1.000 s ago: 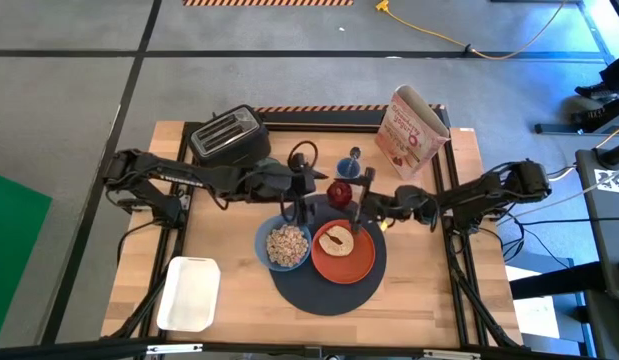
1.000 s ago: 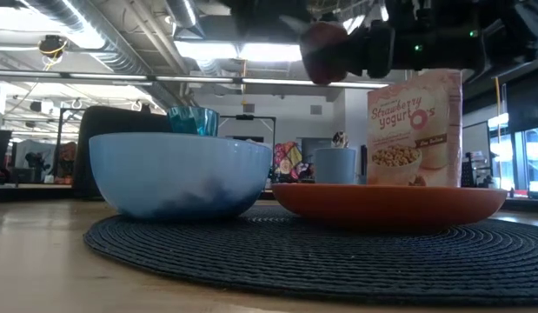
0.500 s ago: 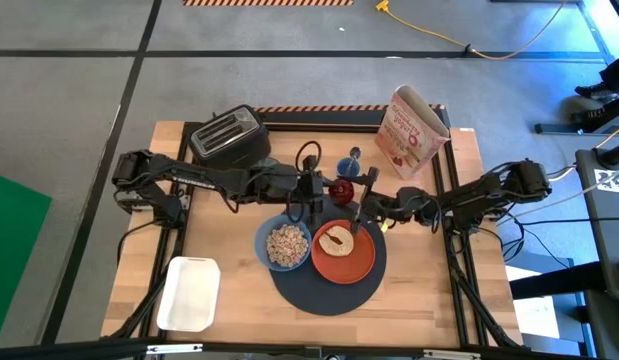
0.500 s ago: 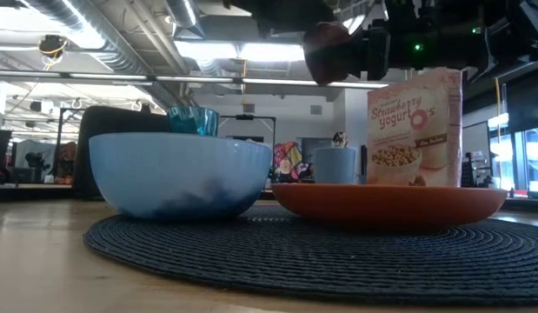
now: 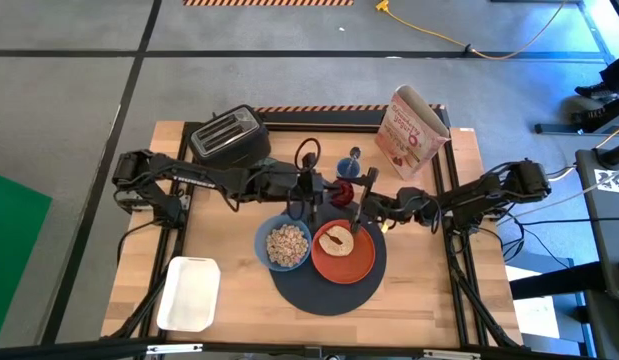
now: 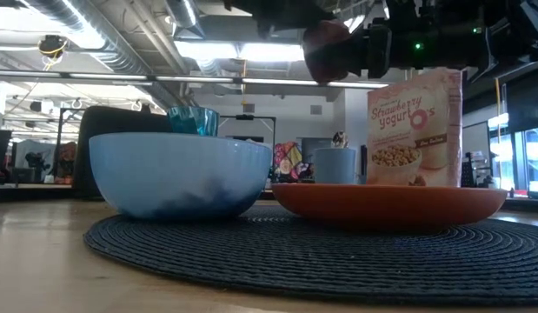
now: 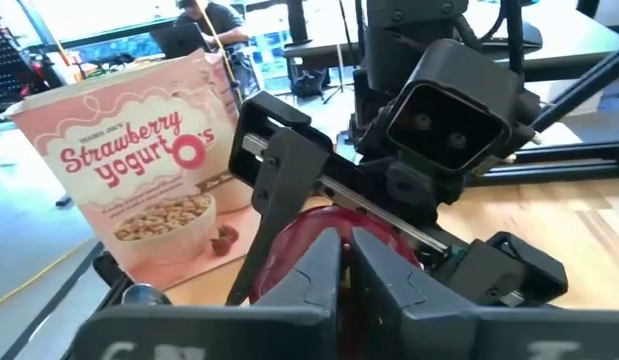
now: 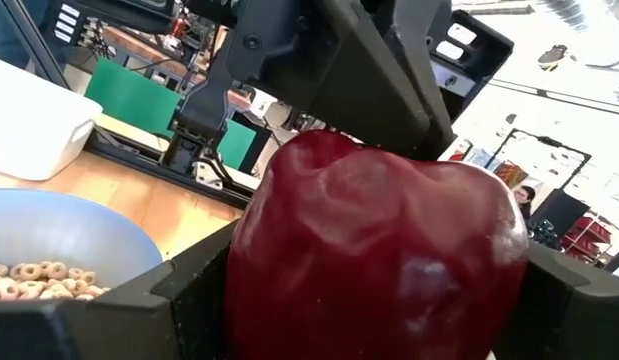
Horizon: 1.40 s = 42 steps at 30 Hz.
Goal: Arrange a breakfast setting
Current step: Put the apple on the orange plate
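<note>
Mat lies at table centre, carrying bowl of cereal and orange plate side by side. Right gripper pinches a red apple above the plate's far edge. Left gripper, fingers pressed together, sits just beside the apple.

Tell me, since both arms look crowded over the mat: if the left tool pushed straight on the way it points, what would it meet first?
The red apple held in the right tool, which sits right in front of the shut left tool. How far apart they are is unclear.
</note>
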Motion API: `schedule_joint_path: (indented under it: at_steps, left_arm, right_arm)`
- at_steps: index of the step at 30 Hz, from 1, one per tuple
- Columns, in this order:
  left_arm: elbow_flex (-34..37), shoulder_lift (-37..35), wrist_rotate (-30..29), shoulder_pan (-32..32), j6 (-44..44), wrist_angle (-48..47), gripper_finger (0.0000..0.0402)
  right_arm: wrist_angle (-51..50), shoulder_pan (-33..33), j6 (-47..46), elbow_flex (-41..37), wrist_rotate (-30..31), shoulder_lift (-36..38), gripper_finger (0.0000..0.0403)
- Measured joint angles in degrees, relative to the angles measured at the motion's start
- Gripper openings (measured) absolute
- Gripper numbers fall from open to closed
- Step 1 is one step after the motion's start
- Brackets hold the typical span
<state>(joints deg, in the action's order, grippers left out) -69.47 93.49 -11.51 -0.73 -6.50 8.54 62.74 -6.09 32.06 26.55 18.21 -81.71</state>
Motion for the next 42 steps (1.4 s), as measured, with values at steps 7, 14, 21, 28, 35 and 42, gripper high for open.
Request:
schedule_joint_path:
  at_steps: [7,14,21,28,35,42]
  left_arm:
    - [0.0,0.0,-0.1,0.1,0.4,0.2,0.0007]
    - [0.0,0.0,0.0,0.1,0.4,0.2,0.0005]
    - [0.3,0.3,0.8,0.0,1.9,-1.1,0.0005]
    - [0.3,0.2,0.9,-0.1,3.0,-1.0,0.0005]
    - [0.2,2.2,-0.3,-0.1,3.6,-1.2,0.0005]
    - [0.2,4.3,0.6,0.1,5.0,0.5,0.0005]
  right_arm:
    - [0.5,0.0,-0.5,0.0,-0.7,0.0,0.0308]
    - [0.4,0.1,-0.5,0.0,-0.7,0.0,0.0310]
    - [-3.4,0.1,-3.6,0.4,-1.7,0.3,0.0379]
    - [-10.5,0.0,-9.8,0.4,-1.0,0.9,0.0381]
    - [-25.7,0.0,-18.1,0.3,-5.3,6.7,0.0386]
    - [-48.3,0.0,-27.7,0.2,-5.3,16.7,0.0392]
